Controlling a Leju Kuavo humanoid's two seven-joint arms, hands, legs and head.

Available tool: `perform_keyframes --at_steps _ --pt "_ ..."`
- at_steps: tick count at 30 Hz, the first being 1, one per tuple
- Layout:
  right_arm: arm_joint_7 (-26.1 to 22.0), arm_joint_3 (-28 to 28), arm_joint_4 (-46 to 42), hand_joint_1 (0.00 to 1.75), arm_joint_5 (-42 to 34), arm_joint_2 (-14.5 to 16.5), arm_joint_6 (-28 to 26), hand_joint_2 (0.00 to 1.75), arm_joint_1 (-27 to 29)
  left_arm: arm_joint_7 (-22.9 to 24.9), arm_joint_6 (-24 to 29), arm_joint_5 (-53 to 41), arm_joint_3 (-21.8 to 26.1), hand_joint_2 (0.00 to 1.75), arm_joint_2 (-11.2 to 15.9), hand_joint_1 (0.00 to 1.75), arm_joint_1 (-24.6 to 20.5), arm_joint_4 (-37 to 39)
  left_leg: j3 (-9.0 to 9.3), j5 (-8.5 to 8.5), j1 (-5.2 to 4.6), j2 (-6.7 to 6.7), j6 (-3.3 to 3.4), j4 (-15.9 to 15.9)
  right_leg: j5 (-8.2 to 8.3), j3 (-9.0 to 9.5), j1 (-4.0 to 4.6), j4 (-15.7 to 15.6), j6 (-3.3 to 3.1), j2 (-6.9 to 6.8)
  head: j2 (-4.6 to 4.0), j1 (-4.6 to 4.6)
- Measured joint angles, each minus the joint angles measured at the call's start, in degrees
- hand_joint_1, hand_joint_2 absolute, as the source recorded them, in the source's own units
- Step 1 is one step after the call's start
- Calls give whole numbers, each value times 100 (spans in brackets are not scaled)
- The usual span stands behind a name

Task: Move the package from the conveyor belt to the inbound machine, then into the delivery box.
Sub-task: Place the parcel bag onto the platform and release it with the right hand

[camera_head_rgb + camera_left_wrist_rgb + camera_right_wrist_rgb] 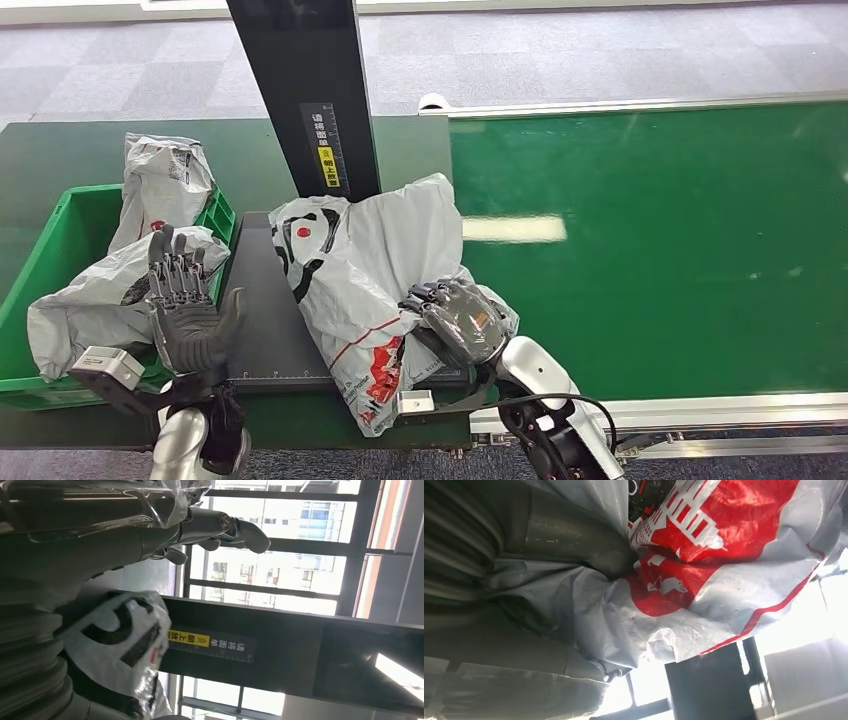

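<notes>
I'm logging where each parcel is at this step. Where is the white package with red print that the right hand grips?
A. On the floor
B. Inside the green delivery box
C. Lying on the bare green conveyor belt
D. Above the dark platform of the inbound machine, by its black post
D: the package is held above the dark platform beside the black post, with the right hand gripping its edge.

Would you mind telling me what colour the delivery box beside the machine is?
The delivery box is green, clearest in the head view, with white packages inside.
</notes>
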Motion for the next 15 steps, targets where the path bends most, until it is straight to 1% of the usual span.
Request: perform_keyframes --at_steps 4,7,11,14,15 --pt "313 411 485 175 245 16 288 175 -203 0 1 10 -6 175 0 0 -23 42 1 0 -1 2 0 0 0 0 -1 0 0 0 0 -1" --pt "360 700 985 175 262 93 381 175 -397 0 25 23 -33 175 0 0 -41 87 5 0 0 3 0 0 1 1 0 0 -1 2 0 -1" --pt "303 926 1494 175 77 216 252 175 -598 0 88 69 -74 175 2 0 -56 134 7 0 2 4 -1 0 1 1 3 0 -2 4 0 -1" --pt "398 1009 1704 175 -76 282 170 175 -693 0 109 92 -101 175 3 0 -54 157 7 0 2 5 -1 0 1 2 3 0 -2 4 0 0" --pt "440 1018 1751 168 -132 300 170 175 -716 0 110 95 -109 175 4 0 -54 162 7 0 2 5 -1 0 1 2 3 0 -2 4 0 0"
